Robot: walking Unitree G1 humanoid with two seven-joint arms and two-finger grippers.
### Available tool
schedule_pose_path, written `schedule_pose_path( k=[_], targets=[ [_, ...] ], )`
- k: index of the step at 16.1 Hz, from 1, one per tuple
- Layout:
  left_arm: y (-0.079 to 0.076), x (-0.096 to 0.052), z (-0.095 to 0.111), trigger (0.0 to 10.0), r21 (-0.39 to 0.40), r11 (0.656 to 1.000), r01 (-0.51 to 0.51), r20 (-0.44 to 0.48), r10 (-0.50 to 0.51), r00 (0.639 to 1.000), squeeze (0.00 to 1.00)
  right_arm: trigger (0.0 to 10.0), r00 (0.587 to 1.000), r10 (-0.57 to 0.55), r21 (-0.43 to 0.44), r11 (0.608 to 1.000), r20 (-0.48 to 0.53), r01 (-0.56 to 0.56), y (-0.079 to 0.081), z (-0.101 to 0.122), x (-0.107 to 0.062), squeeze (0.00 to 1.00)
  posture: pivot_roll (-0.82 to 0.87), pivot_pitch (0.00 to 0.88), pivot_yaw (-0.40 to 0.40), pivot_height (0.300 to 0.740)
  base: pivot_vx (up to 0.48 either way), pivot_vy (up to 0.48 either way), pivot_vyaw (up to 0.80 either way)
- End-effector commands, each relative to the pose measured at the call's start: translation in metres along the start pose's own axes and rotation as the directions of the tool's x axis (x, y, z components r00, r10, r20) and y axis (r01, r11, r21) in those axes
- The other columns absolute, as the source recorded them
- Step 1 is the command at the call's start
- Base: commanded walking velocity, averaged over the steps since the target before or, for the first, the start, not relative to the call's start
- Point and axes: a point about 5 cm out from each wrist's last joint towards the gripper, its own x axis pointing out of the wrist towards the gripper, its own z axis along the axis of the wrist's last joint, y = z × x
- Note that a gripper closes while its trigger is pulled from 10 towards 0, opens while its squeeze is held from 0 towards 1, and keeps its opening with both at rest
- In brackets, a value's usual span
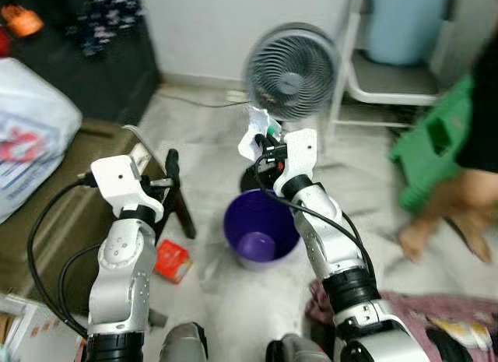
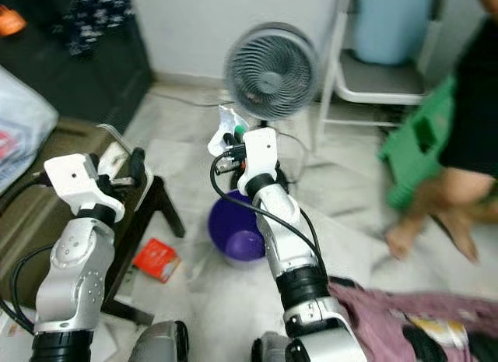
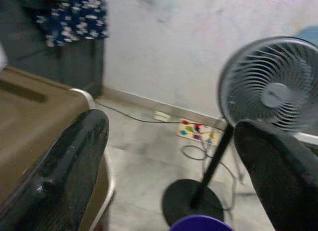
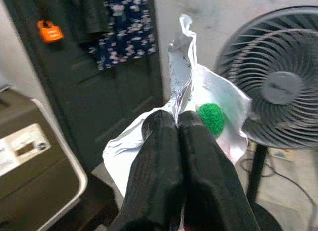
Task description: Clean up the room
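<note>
My right gripper [image 1: 261,141] is raised above the far rim of a purple bin [image 1: 260,226] on the floor, shut on a crumpled white plastic bag [image 4: 184,67] with a green ball-like bit [image 4: 211,117] in it. The bag [image 1: 255,128] sticks up in front of the fan. My left gripper [image 1: 171,175] is held up to the left of the bin, open with nothing between its fingers [image 3: 64,161]. A red packet [image 1: 171,261] lies on the floor beside the bin.
A grey standing fan [image 1: 292,70] is just behind the bin. A brown box [image 1: 54,214] sits at left, a white bag [image 1: 31,136] above it. A person's foot [image 1: 436,230] and a green stool [image 1: 436,144] are at right. Pink cloth [image 1: 436,311] lies at the near right.
</note>
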Motion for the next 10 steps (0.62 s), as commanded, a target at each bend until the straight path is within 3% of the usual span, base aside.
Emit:
schedule_pose_path(
  k=[1,8,10],
  targets=[
    [0.0,-0.003,-0.001,10.0,0.0,1.0,0.01,-0.011,-0.01,1.0,0.0,10.0,1.0,0.005,0.008,1.0,0.006,-0.005,0.004,0.003,0.003,0.0,0.09,0.121,-0.012,0.74,0.0,0.0,-0.41],
    [-0.025,-0.002,0.018,10.0,0.052,0.994,0.1,0.034,-0.102,0.994,0.0,10.0,0.998,0.043,0.009,0.999,0.046,-0.044,0.013,0.019,0.01,0.0,0.1,0.21,-0.054,0.74,0.0,0.0,0.0],
    [-0.025,-0.006,0.014,10.0,0.064,0.992,0.108,0.019,-0.11,0.994,0.0,10.0,0.996,0.074,0.025,0.997,0.051,-0.075,0.022,0.022,0.012,0.0,0.1,0.203,-0.055,0.74,0.0,0.0,-0.8]
  ],
)
